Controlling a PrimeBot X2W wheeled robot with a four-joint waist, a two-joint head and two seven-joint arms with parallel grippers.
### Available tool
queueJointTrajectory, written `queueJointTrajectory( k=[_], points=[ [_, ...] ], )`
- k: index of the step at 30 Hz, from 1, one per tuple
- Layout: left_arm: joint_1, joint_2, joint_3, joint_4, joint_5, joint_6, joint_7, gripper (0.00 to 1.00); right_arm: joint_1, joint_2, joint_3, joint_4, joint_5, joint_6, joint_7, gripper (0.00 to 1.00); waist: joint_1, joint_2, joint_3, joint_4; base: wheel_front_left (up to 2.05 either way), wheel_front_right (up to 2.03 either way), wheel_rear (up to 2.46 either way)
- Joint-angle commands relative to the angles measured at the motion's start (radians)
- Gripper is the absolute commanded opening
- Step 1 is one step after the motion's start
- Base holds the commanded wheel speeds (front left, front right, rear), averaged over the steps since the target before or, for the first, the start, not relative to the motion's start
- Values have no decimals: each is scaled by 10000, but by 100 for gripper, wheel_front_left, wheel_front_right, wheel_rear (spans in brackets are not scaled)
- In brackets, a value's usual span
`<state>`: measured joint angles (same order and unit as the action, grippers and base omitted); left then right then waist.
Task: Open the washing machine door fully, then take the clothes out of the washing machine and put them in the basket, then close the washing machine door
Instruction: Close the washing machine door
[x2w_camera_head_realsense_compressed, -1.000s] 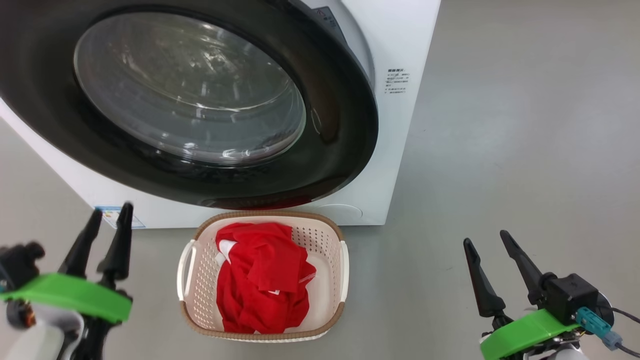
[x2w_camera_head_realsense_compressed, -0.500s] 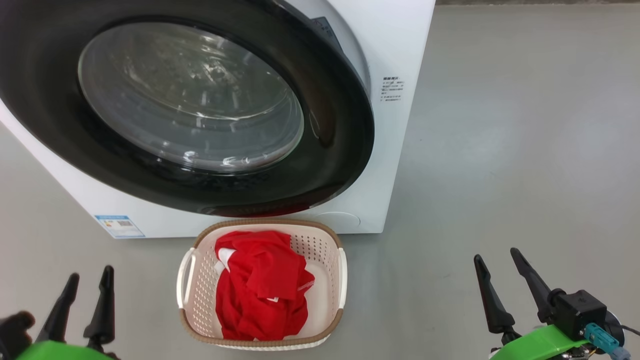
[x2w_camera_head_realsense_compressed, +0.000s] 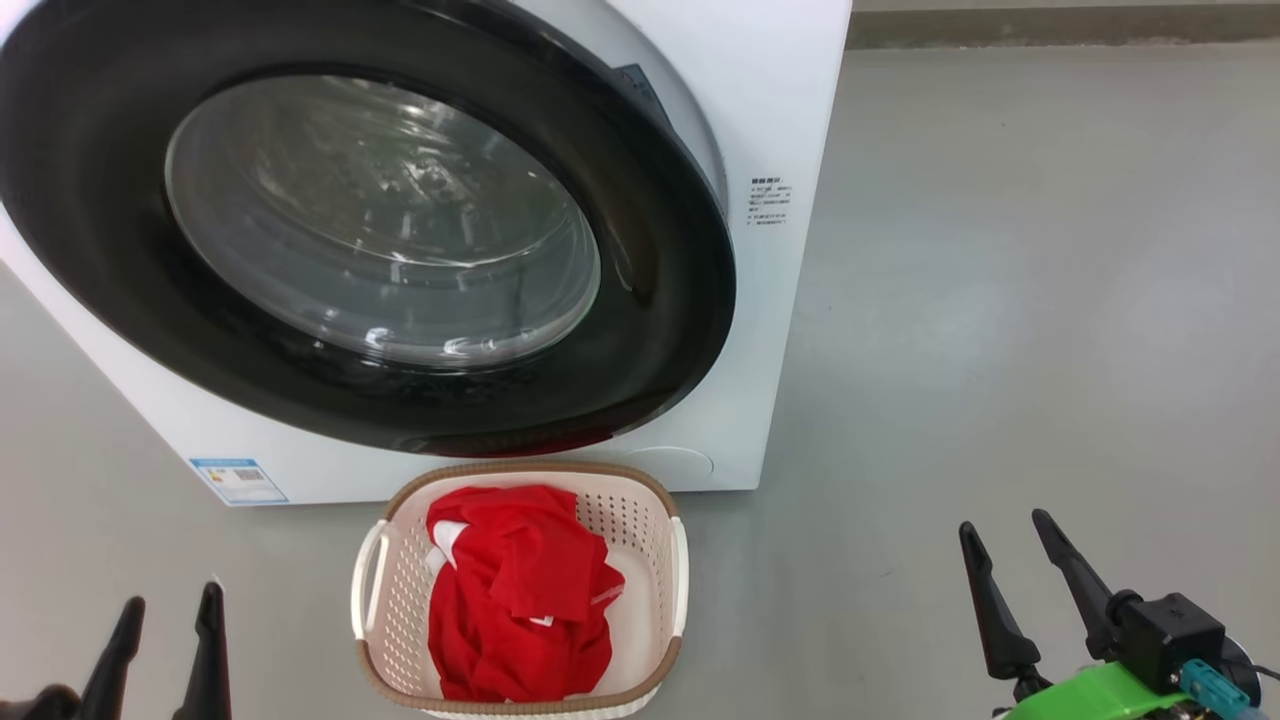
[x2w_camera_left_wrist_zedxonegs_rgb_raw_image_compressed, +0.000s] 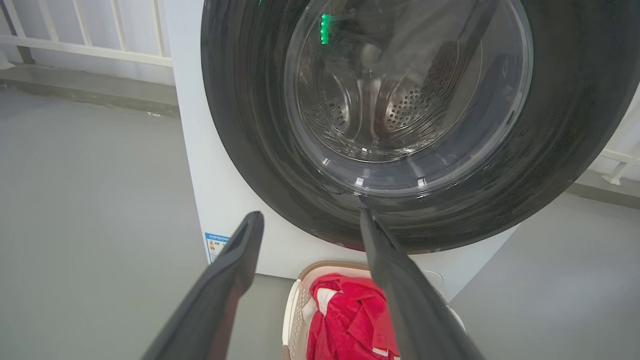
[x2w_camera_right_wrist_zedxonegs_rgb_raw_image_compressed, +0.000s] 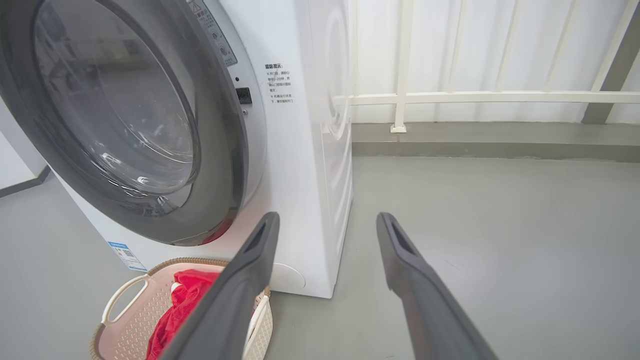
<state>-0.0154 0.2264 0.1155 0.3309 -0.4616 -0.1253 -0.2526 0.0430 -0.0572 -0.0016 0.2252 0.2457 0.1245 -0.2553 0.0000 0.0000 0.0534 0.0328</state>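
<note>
Dark fingers of the left gripper (x2w_camera_head_realsense_compressed: 172, 598) stand wide apart, empty; the right gripper (x2w_camera_head_realsense_compressed: 1003, 522) is spread likewise above the grey floor (x2w_camera_head_realsense_compressed: 1000, 300). Between them the clothes (x2w_camera_head_realsense_compressed: 510, 590) lie in the basket (x2w_camera_head_realsense_compressed: 398, 600), just before the washing machine (x2w_camera_head_realsense_compressed: 790, 100); the washing machine door (x2w_camera_head_realsense_compressed: 665, 300) stands ajar

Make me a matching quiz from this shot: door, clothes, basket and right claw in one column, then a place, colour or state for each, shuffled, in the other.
Column one
1. door
2. clothes
3. basket
4. right claw

Column two
A. open, holding nothing
B. on the floor in front of the washer
C. black rim around clear glass
D. lying in the basket

Pairs: 1-C, 2-D, 3-B, 4-A
</note>
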Motion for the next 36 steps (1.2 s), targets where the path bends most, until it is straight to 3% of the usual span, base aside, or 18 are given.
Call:
queueJointTrajectory(
  k=[1,16,34,35,36],
  points=[
    [6,94,495,-333,229,-54,-91,100,71,-144,154,-268,-16,62,-65,100,0,0,-86,-5,0,0,0],
    [727,-458,804,-652,1459,-54,-91,100,386,-154,154,-263,48,62,-65,100,0,0,-366,-1,0,0,0],
    [752,-469,773,-844,1733,-54,-91,100,233,-115,215,-302,71,62,-65,100,0,0,-312,213,0,0,0],
    [738,-474,767,-858,1739,-54,-91,100,179,-111,244,-296,87,62,-65,61,0,0,-295,232,0,0,0],
    [725,-481,752,-873,1748,-54,-91,100,119,-108,290,-287,104,62,-65,40,0,0,-279,256,0,0,0]
  ],
)
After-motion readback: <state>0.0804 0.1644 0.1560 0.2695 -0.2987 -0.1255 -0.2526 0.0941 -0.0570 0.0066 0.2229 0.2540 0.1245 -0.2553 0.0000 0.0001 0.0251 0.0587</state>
